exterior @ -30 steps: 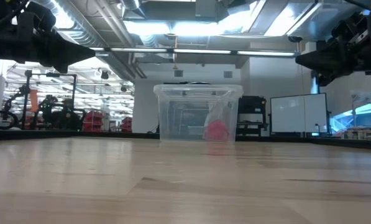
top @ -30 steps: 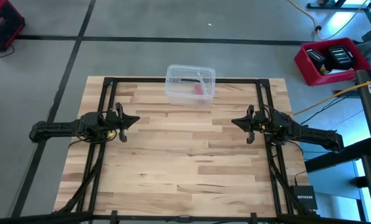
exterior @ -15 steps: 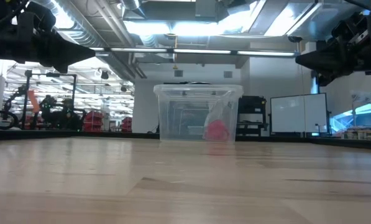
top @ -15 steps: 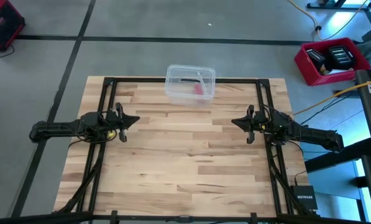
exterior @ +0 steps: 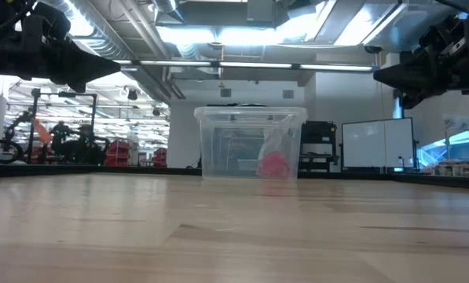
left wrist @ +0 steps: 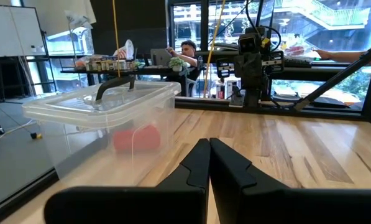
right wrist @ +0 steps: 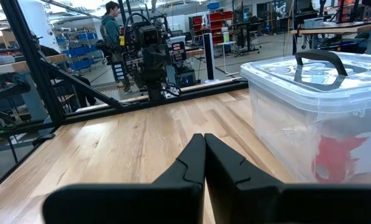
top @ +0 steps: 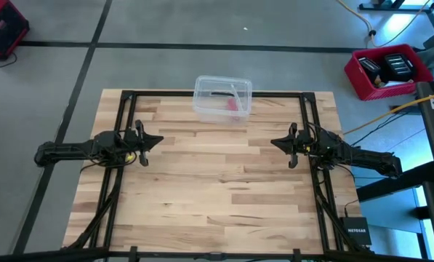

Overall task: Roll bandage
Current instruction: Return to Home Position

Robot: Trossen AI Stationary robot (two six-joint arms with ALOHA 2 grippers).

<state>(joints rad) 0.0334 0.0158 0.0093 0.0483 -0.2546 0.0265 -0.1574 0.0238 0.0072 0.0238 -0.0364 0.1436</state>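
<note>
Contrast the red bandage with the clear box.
The bandage is red; the box is clear, with a dark handle on its lid. The bandage is small; the box is far larger and encloses it. Both sit at the table's far edge, apart from the left hand and right hand.

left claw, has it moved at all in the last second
No. In the high view the left claw sits at the same spot beside the table's dark frame rail, no nearer the clear box.
</note>
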